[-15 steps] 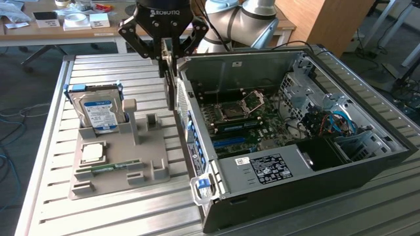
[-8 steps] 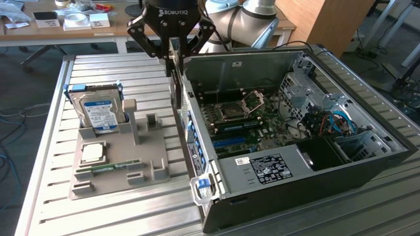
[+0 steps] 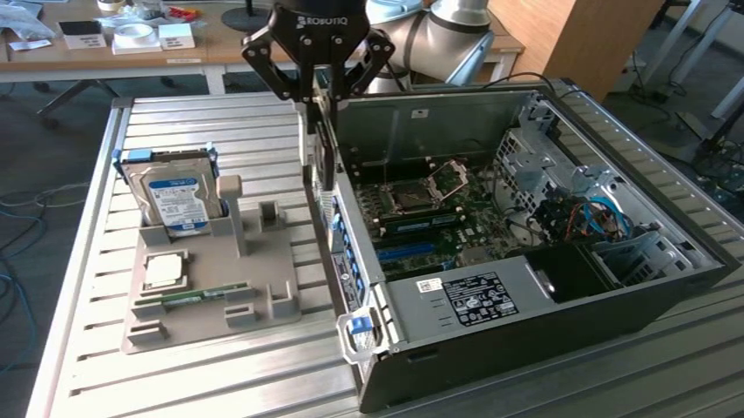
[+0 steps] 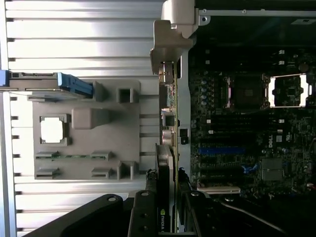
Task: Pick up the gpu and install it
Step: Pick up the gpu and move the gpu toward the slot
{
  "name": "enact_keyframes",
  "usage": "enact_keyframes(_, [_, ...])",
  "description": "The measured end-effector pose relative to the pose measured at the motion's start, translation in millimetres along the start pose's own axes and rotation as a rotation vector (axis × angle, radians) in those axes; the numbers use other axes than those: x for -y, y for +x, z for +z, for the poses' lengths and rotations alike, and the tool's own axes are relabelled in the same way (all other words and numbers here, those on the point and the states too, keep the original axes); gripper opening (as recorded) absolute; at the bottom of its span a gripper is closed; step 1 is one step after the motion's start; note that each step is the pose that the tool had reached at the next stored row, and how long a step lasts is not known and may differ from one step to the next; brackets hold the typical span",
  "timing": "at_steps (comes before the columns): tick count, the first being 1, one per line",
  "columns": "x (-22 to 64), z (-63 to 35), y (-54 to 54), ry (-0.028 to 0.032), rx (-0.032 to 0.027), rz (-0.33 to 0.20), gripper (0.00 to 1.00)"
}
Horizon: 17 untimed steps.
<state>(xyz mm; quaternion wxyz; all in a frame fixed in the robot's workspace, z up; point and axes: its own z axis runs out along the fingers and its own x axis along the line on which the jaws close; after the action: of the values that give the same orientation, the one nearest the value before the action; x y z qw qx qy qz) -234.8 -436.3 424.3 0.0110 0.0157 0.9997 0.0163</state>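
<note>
- Pincer (image 3: 319, 87) on the Universal Robots arm is clamped on the gpu (image 3: 316, 139), gripping the card's top end.
- The gpu hangs upright and edge-on at the wall of the open computer case (image 3: 651, 287) on the exterior view's left, just beside the motherboard (image 3: 430, 218); contact with a slot cannot be told.
- In the wrist view the gpu (image 4: 165, 168) runs along that wall.
- A grey holder (image 3: 209, 287) on the slatted tabletop (image 3: 233, 374) carries an upright hard drive (image 3: 174, 196), a CPU (image 3: 163, 270) and a RAM stick (image 3: 192, 296).
</note>
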Motion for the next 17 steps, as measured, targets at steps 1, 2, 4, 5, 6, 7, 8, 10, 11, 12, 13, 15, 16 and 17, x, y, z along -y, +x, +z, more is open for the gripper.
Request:
enact_keyframes(1, [-0.2,0.1,-1.6,0.0,0.0001,0.0,0.27])
enact_keyframes(2, [-0.4,0.1,-3.2,-0.0001,0.0,0.0,0.27])
enact_keyframes(4, [-0.7,0.2,-6.5,-0.0001,0.0001,0.0,0.27])
enact_keyframes(5, [-0.9,0.2,-8.1,0.0,0.0,0.0,0.27])
enact_keyframes(6, [-1.0,0.3,-9.7,-0.0001,0.0001,0.0,0.27])
enact_keyframes(7, [-1.2,0.3,-11.2,-0.0001,0.0001,0.0,0.27])
enact_keyframes(8, [-1.4,0.3,-12.8,0.0,0.0,0.0,0.27])
enact_keyframes(10, [-1.7,0.4,-15.9,0.0,0.0,0.0,0.27])
enact_keyframes(11, [-1.9,0.5,-17.5,-0.0001,0.0,0.0,0.27])
enact_keyframes(12, [-2.1,0.5,-19.2,0.0,0.0,0.0,0.27])
enact_keyframes(13, [-2.2,0.5,-20.8,0.0,0.0,0.0,0.27])
enact_keyframes(15, [-2.6,0.6,-23.9,0.0,0.0,0.0,0.27])
enact_keyframes(16, [-2.8,0.7,-25.5,0.0,0.0,0.0,0.27])
enact_keyframes(17, [-3.1,0.7,-27.1,-0.0001,0.0001,0.0,0.27])
